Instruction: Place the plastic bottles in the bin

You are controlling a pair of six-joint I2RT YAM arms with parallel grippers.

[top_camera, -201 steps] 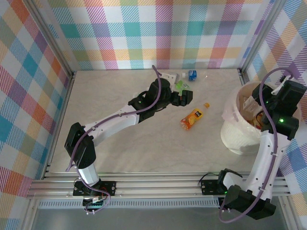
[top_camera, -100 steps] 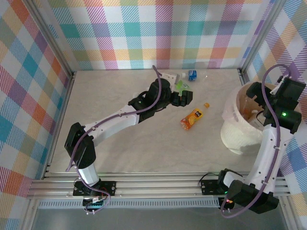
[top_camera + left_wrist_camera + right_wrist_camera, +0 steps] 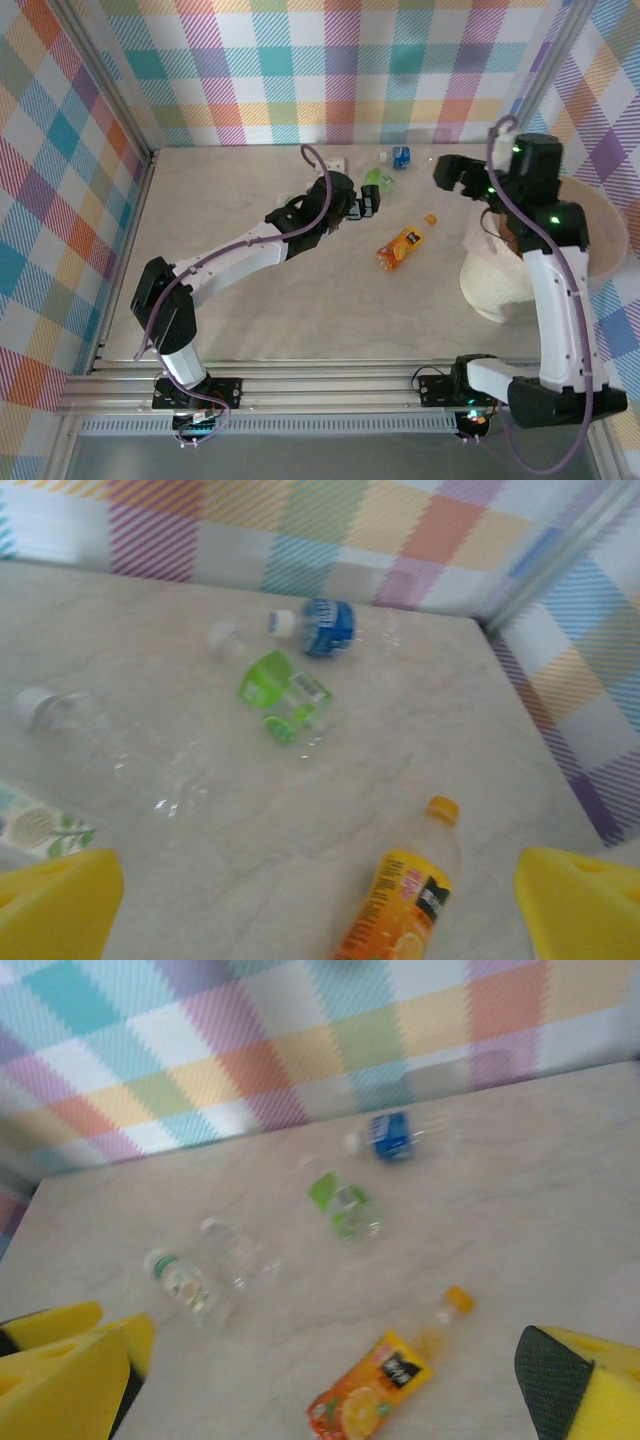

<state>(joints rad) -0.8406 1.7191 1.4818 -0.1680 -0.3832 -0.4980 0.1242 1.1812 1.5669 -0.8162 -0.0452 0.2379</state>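
While the left tool (image 3: pixel 371 203) reaches forward, spread wide, the right tool (image 3: pixel 449 176) hangs wide near the bin (image 3: pixel 488 288).

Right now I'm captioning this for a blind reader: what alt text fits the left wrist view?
Ahead of the open left gripper, on a pale table, lie an orange-labelled bottle nearest, a green-labelled bottle beyond it, a blue-labelled bottle near the checked wall and a clear bottle at left.

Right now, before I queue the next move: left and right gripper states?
Left gripper: open, holding nothing.
Right gripper: open, holding nothing.
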